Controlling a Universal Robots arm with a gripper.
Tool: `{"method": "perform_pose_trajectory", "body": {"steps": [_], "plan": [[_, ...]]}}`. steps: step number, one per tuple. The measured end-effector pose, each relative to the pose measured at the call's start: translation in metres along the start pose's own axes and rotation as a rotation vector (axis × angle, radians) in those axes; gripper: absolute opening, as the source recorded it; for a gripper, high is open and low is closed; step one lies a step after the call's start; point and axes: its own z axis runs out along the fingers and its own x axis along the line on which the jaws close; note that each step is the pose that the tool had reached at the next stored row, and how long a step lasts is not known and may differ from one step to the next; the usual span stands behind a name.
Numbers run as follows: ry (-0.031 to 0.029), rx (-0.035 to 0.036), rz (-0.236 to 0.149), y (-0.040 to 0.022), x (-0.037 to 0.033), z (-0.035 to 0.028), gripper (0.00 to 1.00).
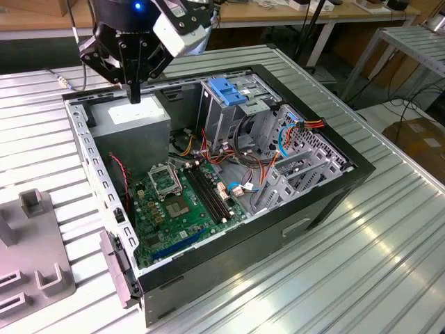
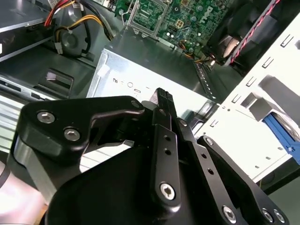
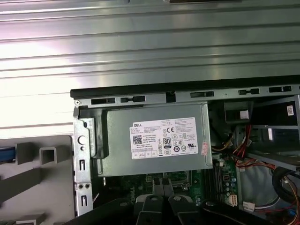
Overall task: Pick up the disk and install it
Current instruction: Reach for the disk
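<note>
A: Where is the pincer (image 1: 134,96)?

B: Just above the power supply (image 1: 132,122), at a back corner of the open computer case (image 1: 229,259). Its fingers are pressed together with nothing between them.

A: And the disk?

B: Beside the case wall a grey holder (image 1: 35,278) sits on the ribbed metal worktop (image 1: 361,229). In the second wrist view a blue edge shows in that holder. I take it for the disk (image 2: 282,132), meaning one of its side rails. The rest is hidden, so I cannot tell how it lies.

A: How will it handle?

B: My judgement is that it is stiff, dense for its size, and slick on the bare metal faces. It won't bend, but a knock or a drop could ruin it. I'd grip across the two long sides, on the plastic rails near the middle, so it hangs level. I'd keep off the labelled face and the connector end.

A: What lies farther off?

B: The motherboard (image 1: 177,202) lies on the case floor. Beyond it, toward the exterior view's right, stands the drive cage (image 1: 229,94) with its blue plastic top, well apart from the holder.
</note>
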Motion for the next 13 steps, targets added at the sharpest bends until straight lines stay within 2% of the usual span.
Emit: {"method": "perform_pose_trajectory", "body": {"steps": [6,13], "plan": [[0.0026,0.0002,0.0,-0.0007,0.0085,0.0,0.1],[0.01,0.0007,0.0,-0.0015,0.0198,0.0001,0.1]]}}
